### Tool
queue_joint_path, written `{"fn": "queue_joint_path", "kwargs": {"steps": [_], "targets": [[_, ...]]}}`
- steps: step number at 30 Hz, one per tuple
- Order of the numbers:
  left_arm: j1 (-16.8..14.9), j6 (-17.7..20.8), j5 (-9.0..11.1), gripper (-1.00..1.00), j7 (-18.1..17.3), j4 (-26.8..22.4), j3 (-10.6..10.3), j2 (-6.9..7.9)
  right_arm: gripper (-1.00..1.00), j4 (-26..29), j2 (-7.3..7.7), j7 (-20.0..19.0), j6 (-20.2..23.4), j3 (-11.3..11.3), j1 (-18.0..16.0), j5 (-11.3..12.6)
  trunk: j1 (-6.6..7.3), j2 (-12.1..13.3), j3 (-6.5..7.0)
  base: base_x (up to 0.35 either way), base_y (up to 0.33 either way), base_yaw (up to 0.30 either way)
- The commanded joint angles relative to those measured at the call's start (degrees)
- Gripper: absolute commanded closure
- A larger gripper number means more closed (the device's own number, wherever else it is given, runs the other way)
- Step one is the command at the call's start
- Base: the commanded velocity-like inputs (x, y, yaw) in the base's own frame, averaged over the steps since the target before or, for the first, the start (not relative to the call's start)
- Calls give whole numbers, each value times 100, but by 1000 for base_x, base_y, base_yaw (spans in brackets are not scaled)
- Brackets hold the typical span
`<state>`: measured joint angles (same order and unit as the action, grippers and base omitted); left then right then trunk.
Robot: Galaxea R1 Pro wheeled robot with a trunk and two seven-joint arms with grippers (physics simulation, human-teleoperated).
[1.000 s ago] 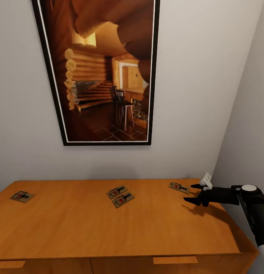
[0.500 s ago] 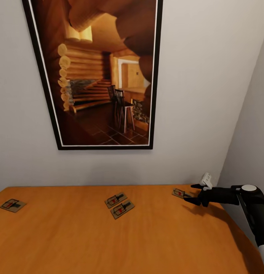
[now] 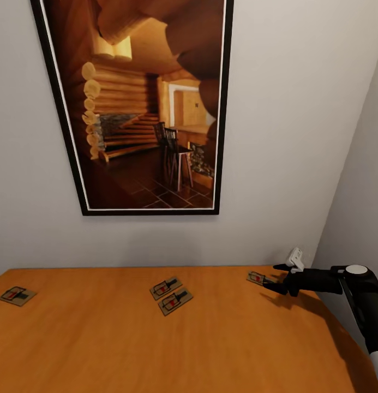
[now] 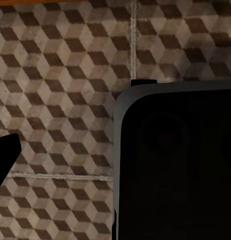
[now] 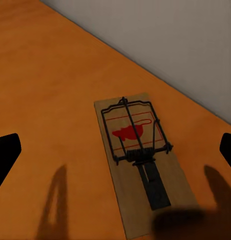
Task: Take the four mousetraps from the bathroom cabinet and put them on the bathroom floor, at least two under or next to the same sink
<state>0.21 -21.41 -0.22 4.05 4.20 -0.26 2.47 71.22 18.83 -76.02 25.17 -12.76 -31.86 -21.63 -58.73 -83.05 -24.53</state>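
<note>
- Reaching for the first of four mousetraps, by the look of it; all four lying flat on the cabinet [image 3: 156, 344] top, none on the bathroom floor [image 4: 55, 100] yet.
- Right end effector [image 3: 277, 279] spread wide, empty, at the frame's right, just beside the rightmost mousetrap [image 3: 259, 278] and straddling it in the wrist view [image 5: 138, 155].
- Next: lower, then close across the thin board.
- Two traps [image 3: 171, 295] mid-frame, one [image 3: 16, 295] far left.
- Left end effector: cannot tell.
- No containers visible.

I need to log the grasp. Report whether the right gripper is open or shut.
Open. The right gripper has its fingers spread apart, hovering at the rightmost mousetrap on the cabinet top.
</note>
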Motion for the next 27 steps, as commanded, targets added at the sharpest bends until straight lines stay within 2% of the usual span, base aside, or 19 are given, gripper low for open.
{"fn": "queue_joint_path", "kwargs": {"steps": [1,27], "targets": [[-4,-30,-4,-100,16,11,-6,0,-100,6,-2,-32,58,-7,-5,-25,0,-3,-5,1,0,0],[-4,-30,-4,-100,15,11,-8,-8,-100,-42,16,-27,49,-31,-5,-24,0,-3,-5,0,0,0]]}}
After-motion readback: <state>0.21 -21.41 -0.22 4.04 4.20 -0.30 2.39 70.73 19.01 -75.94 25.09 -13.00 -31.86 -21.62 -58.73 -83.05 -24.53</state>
